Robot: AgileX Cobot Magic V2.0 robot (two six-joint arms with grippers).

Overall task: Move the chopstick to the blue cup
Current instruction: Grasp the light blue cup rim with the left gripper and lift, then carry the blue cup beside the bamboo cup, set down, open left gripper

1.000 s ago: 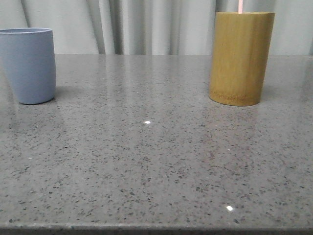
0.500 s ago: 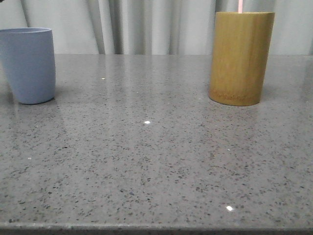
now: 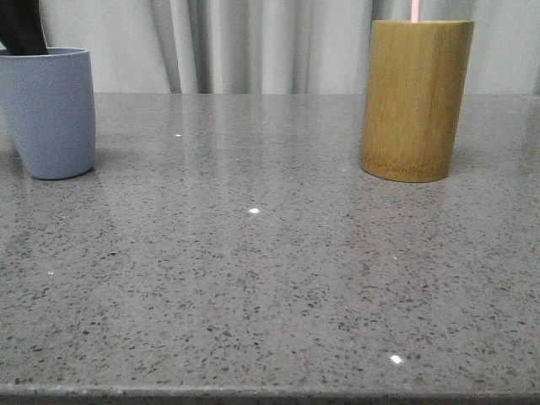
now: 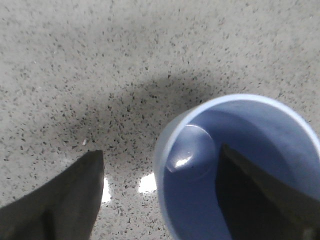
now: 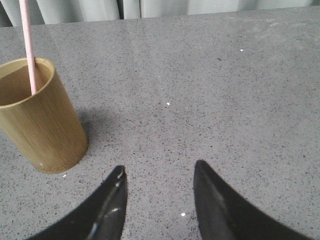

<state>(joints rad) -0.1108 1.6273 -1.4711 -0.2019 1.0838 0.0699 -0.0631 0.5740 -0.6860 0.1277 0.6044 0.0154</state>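
Note:
The blue cup point(image 3: 51, 114) stands at the table's far left. A dark finger point(image 3: 24, 29) of my left gripper reaches down to its rim. In the left wrist view my left gripper point(image 4: 160, 150) is open and straddles the wall of the blue cup point(image 4: 240, 125), one finger point(image 4: 260, 195) inside and the other outside over the table. A pink chopstick point(image 3: 415, 10) pokes out of a tall bamboo cylinder point(image 3: 415, 99) at the right. My right gripper point(image 5: 159, 166) is open and holds nothing, low over the table beside the cylinder point(image 5: 42, 120) with the chopstick point(image 5: 27, 45).
The speckled grey stone table point(image 3: 253, 253) runs between the two containers. Pale curtains point(image 3: 253, 42) hang behind its far edge. The table's front edge point(image 3: 270, 392) lies at the bottom of the front view.
My left gripper's finger has come down into the front view at the top left, reaching the blue cup's rim. The cup, cylinder and chopstick have not moved.

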